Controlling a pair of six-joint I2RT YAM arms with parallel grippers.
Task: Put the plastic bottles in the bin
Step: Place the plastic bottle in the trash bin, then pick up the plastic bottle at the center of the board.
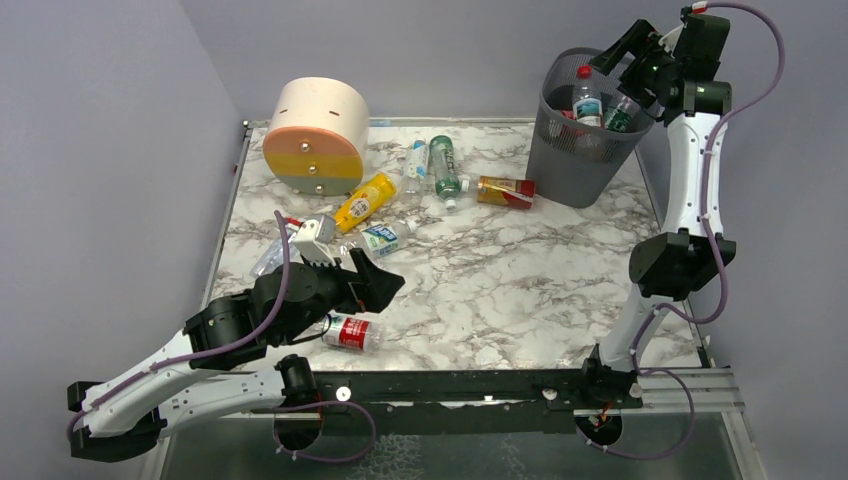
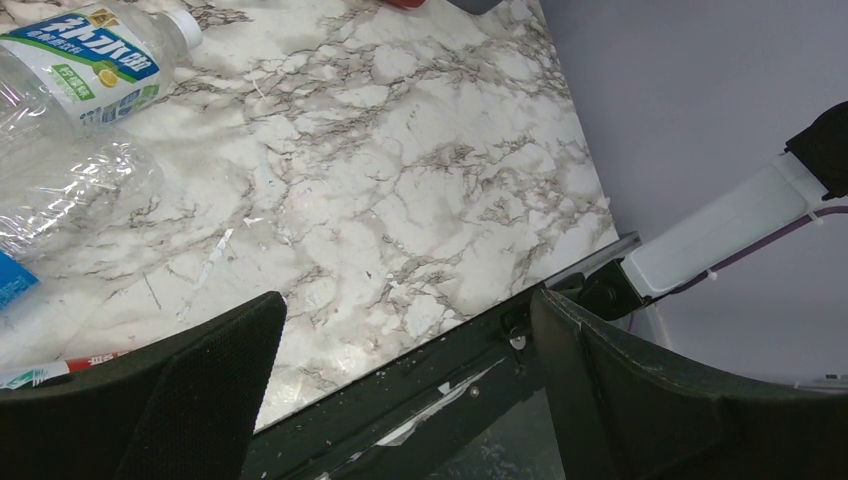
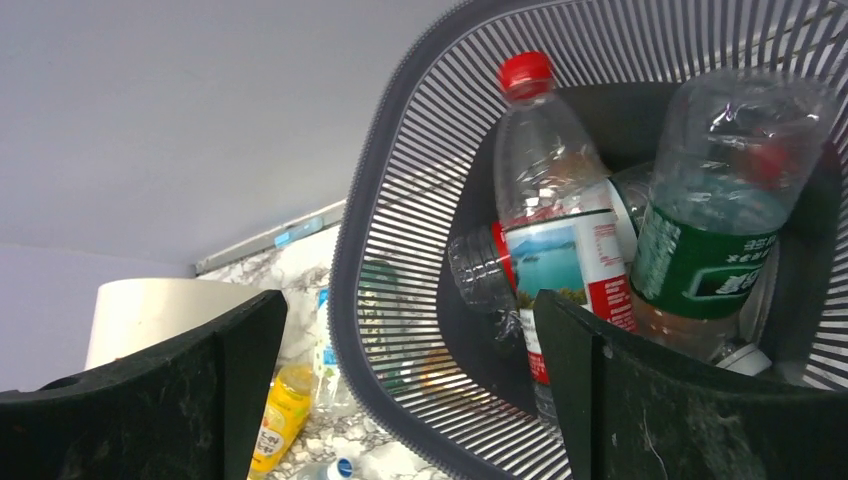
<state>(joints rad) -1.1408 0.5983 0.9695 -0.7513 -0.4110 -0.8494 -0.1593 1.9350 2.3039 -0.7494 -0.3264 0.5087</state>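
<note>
Black gripper fingers fill the lower corners of both wrist views. The left gripper (image 2: 408,298) hangs low over the white marble-patterned table (image 1: 520,290) near its front left, fingers spread wide apart with nothing between them. Just beside that arm lies a clear bottle with a red label (image 1: 352,333). Slightly farther back are crushed clear bottles (image 1: 275,255) and a small bottle with a blue and green label (image 1: 380,240).

Across the middle back of the table lie a yellow bottle (image 1: 365,200), a clear bottle with a pale blue label (image 1: 416,160), a green bottle (image 1: 444,165) and an amber bottle with a red label (image 1: 505,190), the last near the foot of the bin. A round beige, orange and yellow drawer unit (image 1: 315,135) stands at the back left.

The tall dark grey mesh bin (image 1: 575,165) stands at the back right corner. The right gripper (image 1: 622,70) is raised above its rim, fingers spread apart and holding nothing. Inside the bin, a clear bottle with a red cap (image 3: 560,250) stands nearly upright, a clear bottle with a green label (image 3: 720,230) leans beside it, and another clear bottle (image 3: 480,270) lies lower down.
</note>
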